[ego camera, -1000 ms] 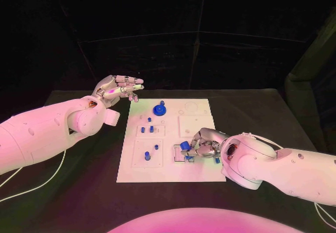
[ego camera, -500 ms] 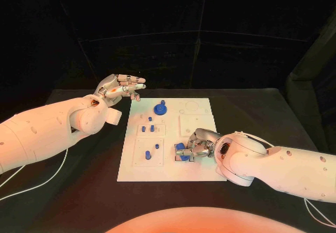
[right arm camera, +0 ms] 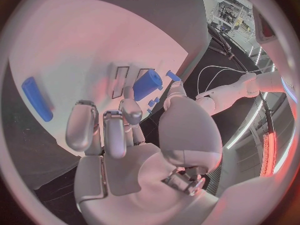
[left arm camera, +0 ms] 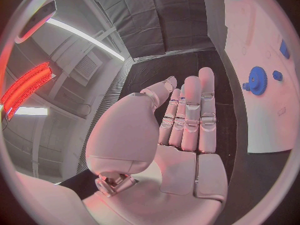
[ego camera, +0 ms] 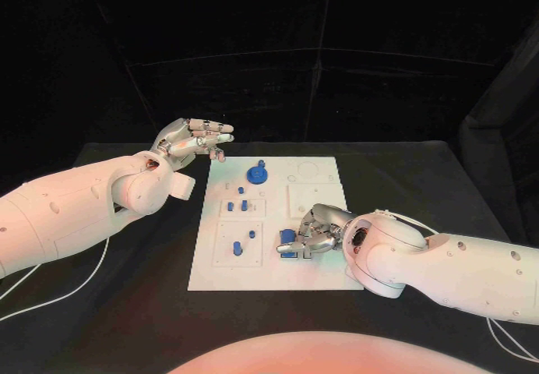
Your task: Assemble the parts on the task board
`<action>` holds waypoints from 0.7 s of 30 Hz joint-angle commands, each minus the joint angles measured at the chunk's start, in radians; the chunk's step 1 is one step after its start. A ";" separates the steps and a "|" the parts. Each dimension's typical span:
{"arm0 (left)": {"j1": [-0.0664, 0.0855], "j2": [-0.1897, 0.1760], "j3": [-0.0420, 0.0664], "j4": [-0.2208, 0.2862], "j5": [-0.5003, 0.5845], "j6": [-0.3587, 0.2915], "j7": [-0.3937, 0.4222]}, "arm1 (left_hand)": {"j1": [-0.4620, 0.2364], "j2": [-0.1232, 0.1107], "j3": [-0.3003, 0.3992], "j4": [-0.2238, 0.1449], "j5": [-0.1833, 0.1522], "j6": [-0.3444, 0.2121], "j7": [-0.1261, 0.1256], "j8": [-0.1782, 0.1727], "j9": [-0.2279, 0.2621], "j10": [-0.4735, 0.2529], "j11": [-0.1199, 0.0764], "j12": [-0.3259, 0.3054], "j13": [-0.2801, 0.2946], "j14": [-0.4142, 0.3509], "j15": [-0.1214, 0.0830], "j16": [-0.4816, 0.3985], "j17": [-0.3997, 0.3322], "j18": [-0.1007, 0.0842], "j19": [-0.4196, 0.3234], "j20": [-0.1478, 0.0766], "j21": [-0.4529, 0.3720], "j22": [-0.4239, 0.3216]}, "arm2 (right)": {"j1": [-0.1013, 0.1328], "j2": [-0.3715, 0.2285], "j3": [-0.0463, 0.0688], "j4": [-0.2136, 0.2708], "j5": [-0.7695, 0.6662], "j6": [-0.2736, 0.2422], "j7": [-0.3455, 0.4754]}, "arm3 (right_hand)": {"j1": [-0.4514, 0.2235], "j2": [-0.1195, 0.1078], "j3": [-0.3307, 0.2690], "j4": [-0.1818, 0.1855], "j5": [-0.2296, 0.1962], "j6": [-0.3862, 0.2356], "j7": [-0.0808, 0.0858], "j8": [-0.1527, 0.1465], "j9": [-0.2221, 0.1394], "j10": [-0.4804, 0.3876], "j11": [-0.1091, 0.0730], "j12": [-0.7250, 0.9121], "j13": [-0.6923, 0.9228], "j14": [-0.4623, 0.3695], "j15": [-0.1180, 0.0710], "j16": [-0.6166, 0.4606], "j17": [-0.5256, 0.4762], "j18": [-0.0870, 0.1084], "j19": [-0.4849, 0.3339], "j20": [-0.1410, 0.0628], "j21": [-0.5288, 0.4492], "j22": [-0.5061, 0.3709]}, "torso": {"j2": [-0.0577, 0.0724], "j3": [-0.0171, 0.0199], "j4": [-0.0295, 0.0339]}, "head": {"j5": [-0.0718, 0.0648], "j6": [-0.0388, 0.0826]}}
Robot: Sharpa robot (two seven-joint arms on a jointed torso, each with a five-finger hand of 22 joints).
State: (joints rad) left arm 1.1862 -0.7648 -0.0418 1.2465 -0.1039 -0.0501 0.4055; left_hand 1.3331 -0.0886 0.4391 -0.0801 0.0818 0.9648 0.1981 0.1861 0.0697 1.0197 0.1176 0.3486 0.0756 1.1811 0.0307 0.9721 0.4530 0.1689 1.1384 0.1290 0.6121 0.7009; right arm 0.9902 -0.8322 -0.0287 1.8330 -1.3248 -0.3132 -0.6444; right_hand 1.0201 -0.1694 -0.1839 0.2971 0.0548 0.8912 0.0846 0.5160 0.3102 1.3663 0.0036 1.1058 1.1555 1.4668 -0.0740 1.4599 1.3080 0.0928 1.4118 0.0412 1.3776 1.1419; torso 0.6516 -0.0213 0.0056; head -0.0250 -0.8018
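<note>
Parts lie across the board [ego camera: 269, 269] mid-tabletop. Left hand [ego camera: 193, 139] hovers off its 10 o'clock corner, fingers straight, together, empty. Right hand [ego camera: 312, 234] at 5 o'clock pinches a blue cylinder [right arm camera: 147, 84]; seating it likely needs alignment over its slot.

Dim room, warm light overhead perhaps; wrist views bend at edges.

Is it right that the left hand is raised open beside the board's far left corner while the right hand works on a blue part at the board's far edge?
Not quite. The right hand works a blue part near the task board's near right area, not its far edge; the head view shows this. The left hand is indeed raised open beside the far left corner.
</note>
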 commanded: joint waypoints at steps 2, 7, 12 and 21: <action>0.001 -0.001 0.001 0.001 0.004 0.013 0.002 | -0.009 0.003 -0.006 0.002 0.005 -0.007 -0.003 0.005 -0.001 -0.008 0.002 0.005 0.000 -0.006 -0.001 -0.001 -0.002 0.013 -0.008 -0.002 -0.006 -0.001 | 0.001 -0.007 0.001 0.014 -0.035 0.002 0.028 | 0.092 0.054 0.039 -0.011 0.017 0.002 -0.005 0.002 0.010 0.001 -0.002 -0.002 0.005 0.059 0.007 -0.003 0.044 -0.014 -0.004 0.000 -0.001 0.008 | 0.000 0.0003 -0.0007 | -0.001 -0.002; 0.001 -0.002 0.001 0.001 0.004 0.013 0.001 | -0.009 0.003 -0.006 0.002 0.005 -0.007 -0.003 0.005 -0.001 -0.008 0.002 0.005 0.000 -0.006 -0.001 -0.001 -0.002 0.013 -0.008 -0.002 -0.006 -0.001 | 0.001 -0.018 0.001 0.027 -0.036 0.012 0.046 | 0.199 0.100 0.061 -0.041 0.061 0.022 -0.013 0.018 0.028 0.016 -0.009 0.015 0.022 0.063 0.002 0.002 0.057 -0.016 0.003 -0.004 0.007 0.025 | 0.001 0.0003 -0.0001 | 0.000 -0.005; 0.001 -0.003 0.001 0.001 0.004 0.013 0.001 | -0.009 0.003 -0.006 0.002 0.005 -0.007 -0.003 0.005 -0.001 -0.008 0.002 0.005 0.000 -0.006 -0.001 -0.001 -0.002 0.013 -0.008 -0.002 -0.006 -0.001 | 0.001 -0.023 0.000 0.029 -0.054 0.002 0.039 | 0.270 0.128 0.066 -0.081 0.078 0.036 -0.018 0.030 0.041 0.027 -0.014 0.028 0.037 0.065 -0.003 0.007 0.067 -0.018 0.008 -0.008 0.013 0.038 | 0.000 -0.0002 -0.0004 | -0.001 -0.004; 0.001 -0.003 0.001 0.001 0.004 0.013 0.001 | -0.009 0.004 -0.006 0.001 0.005 -0.008 -0.003 0.005 -0.001 -0.009 0.002 0.006 0.000 -0.006 -0.001 -0.001 -0.002 0.013 -0.008 -0.002 -0.006 -0.002 | 0.001 -0.015 0.001 0.012 -0.073 0.017 0.020 | 0.294 0.152 0.061 -0.098 0.092 0.048 -0.024 0.044 0.054 0.033 -0.020 0.035 0.045 0.067 -0.007 0.009 0.074 -0.019 0.010 -0.012 0.016 0.043 | 0.000 -0.0008 0.0014 | -0.003 -0.005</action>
State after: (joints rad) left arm 1.1862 -0.7677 -0.0419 1.2466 -0.1039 -0.0481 0.4031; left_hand 1.3304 -0.0858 0.4391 -0.0801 0.0818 0.9612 0.1944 0.1861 0.0697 1.0146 0.1197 0.3486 0.0756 1.1811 0.0307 0.9721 0.4524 0.1689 1.1384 0.1290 0.6121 0.7005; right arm 0.9898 -0.8480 -0.0291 1.8473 -1.3737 -0.3082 -0.6190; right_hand 1.3044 -0.0192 -0.1234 0.2047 0.1431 0.9322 0.0602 0.5538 0.3629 1.3919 -0.0143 1.1354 1.1991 1.4668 -0.0738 1.4644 1.3078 0.0928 1.4191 0.0339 1.3900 1.1843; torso 0.6517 -0.0219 0.0052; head -0.0281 -0.8064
